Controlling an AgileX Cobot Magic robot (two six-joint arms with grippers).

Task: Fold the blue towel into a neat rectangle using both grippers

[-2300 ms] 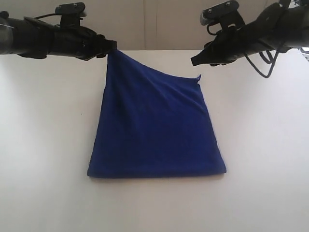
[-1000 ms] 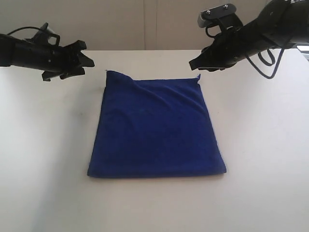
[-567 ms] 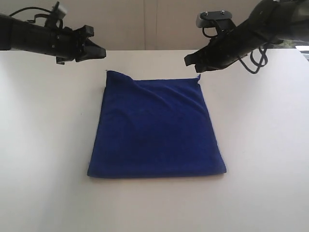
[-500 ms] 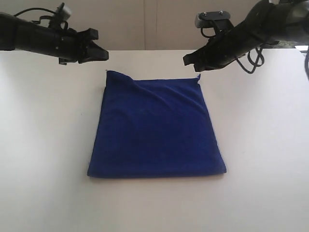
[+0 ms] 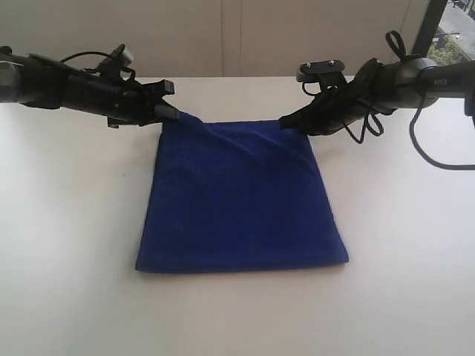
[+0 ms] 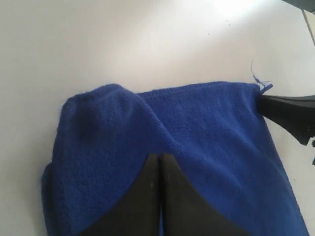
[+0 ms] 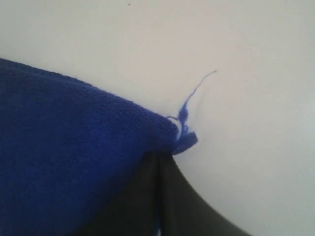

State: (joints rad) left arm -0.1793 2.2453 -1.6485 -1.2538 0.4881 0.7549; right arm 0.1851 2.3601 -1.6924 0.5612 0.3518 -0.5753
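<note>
The blue towel [image 5: 237, 200] lies folded flat on the white table [image 5: 401, 297], roughly square, with a raised ridge near its far left corner. At that corner my left gripper [image 5: 177, 115] is low, its fingers pressed together on the fabric ridge [image 6: 160, 156]. My right gripper [image 5: 284, 122] is at the far right corner, fingers together [image 7: 158, 156] on the hem beside the small loop [image 7: 184, 140]. A sliver of blue shows between each pair of fingers. The right gripper's black tip [image 6: 288, 113] also shows in the left wrist view.
Bare white tabletop surrounds the towel on all sides. A pale wall [image 5: 237, 33] rises behind the table's far edge. Black cables [image 5: 415, 141] hang from the right arm over the table.
The left gripper let go of the lifted corner and the towel dropped flat. Both arms then swung in and came down onto the far corners, where their fingers are now together.
</note>
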